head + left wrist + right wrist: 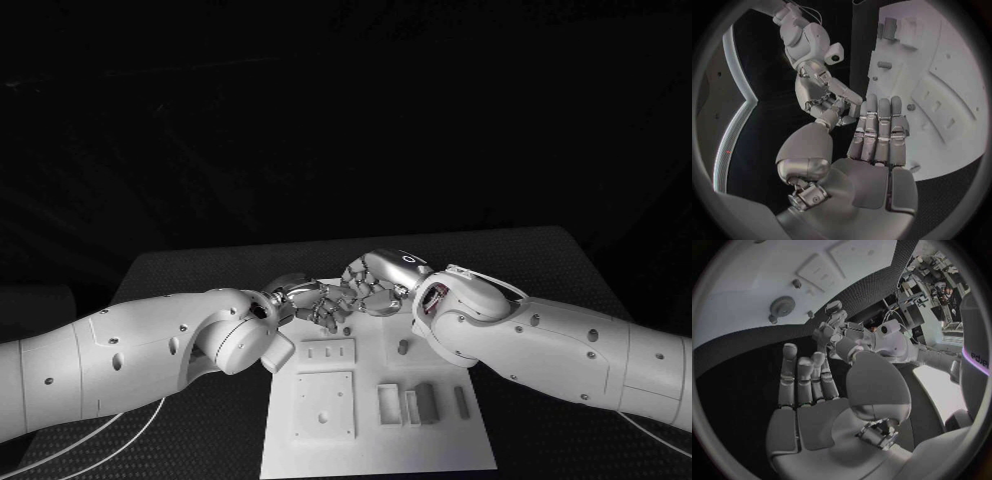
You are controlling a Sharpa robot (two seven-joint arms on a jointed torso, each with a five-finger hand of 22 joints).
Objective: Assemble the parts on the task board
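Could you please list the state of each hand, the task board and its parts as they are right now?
left hand: part open, fingers bent, holding nothing, above the board's far end.
right hand: part closed, fingers curled, most likely holding a small part, close to the left hand.
task board: flat on the table, untouched.
parts: resting on the board, except one most likely held in the right hand.

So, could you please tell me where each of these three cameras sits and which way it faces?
Head view: on the robot's head, looking down at the task board; both arms enter, left hand meeting right hand.
Left wrist view: behind the left hand, facing the board and the right hand.
Right wrist view: behind the right hand, facing the board and the left hand.
Shared: all three show the board and both hands.
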